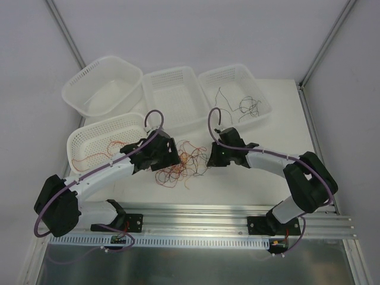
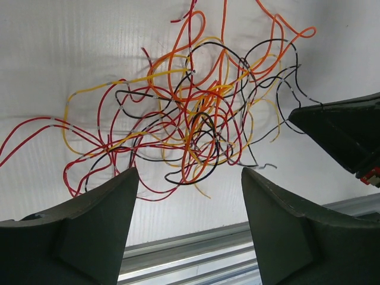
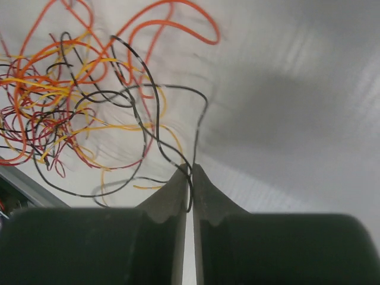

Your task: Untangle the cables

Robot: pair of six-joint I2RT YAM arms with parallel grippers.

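You have the tangle of cables (image 1: 181, 161) on the table (image 1: 237, 184), midway between the two arms and in front of the far-middle basket (image 1: 169, 72). Your left gripper (image 2: 190, 175) sits over the tangle's left side. Your right gripper (image 3: 191, 172) is just right of it, with a single cable (image 3: 155, 101) between its fingers. The far-left basket (image 1: 127, 65) and far-right basket (image 1: 231, 68) flank the middle one. Loose cables (image 1: 240, 105) lie in the far-right one. The near-left basket (image 1: 107, 122), in front of the far-left one, holds more cables (image 1: 98, 155). The rail (image 1: 196, 214) runs along the near edge.
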